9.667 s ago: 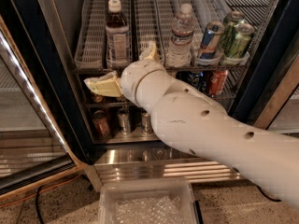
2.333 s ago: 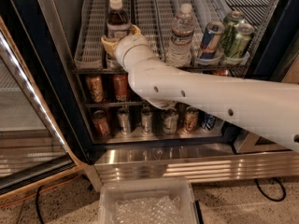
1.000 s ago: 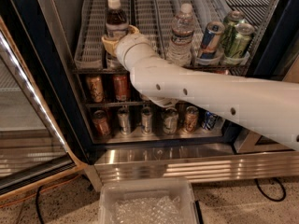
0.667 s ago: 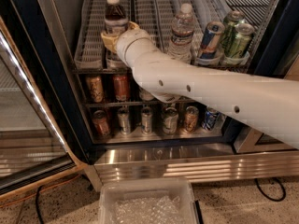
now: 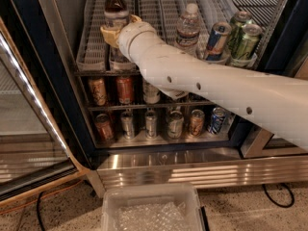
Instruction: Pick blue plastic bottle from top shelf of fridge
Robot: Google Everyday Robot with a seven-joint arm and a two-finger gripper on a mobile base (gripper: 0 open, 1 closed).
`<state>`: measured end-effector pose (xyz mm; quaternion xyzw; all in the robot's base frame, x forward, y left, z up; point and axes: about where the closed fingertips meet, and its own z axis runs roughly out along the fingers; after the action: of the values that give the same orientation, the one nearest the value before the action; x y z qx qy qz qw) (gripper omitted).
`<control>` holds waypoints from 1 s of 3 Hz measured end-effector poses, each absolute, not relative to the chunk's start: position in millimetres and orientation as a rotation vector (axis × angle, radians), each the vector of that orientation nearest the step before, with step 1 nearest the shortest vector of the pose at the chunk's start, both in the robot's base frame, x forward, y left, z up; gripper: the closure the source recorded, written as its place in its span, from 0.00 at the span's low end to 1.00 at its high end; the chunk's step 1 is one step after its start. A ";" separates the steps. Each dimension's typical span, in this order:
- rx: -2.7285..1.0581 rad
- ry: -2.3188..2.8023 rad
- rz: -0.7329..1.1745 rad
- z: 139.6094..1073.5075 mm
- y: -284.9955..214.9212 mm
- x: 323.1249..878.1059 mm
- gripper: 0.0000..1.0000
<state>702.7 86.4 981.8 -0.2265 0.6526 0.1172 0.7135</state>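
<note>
White wire of the top shelf (image 5: 94,42) is filling the upper part of the fridge (image 5: 57,81). The bottle (image 5: 114,9) is standing at 11 o'clock in the view, in a lane near the left wall, cap up and roughly upright.

The pincer (image 5: 119,27) is sitting about the bottle's middle. Its yellowish fingers (image 5: 108,33) are lying on either side and pressing the plastic, so I am reading this as a closed grip on the bottle. The arm (image 5: 202,81) is lying across the view from 4 o'clock up to the pincer, hiding the shelf's middle. Whether the base is resting on the wire or hanging just clear, I cannot tell.

Step in hand, as I am judging it: drawing the gripped bottle out.
- A small lift should be coming first, so the base is clearing the front lip.
- After that, a straight pull along the lane toward 6 o'clock, with the bottle held vertical.

The water bottle (image 5: 187,28) is standing at 3 o'clock of the pincer, apart from it. The cans (image 5: 219,40) are crowding at 1 o'clock of the view. The arm is lying close under both, so no sideways swing. The bottle is tall and holding liquid, so the top may be tipping. A slow pull is looking wise.
</note>
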 end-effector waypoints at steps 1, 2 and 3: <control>-0.517 1.446 0.300 990.3 86.2 699.6 1.00; -0.526 1.464 0.352 1009.5 64.7 691.6 1.00; -0.551 1.525 0.410 1021.8 16.9 681.7 1.00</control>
<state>681.7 16.9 1021.8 -0.2444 0.6768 0.1820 0.6701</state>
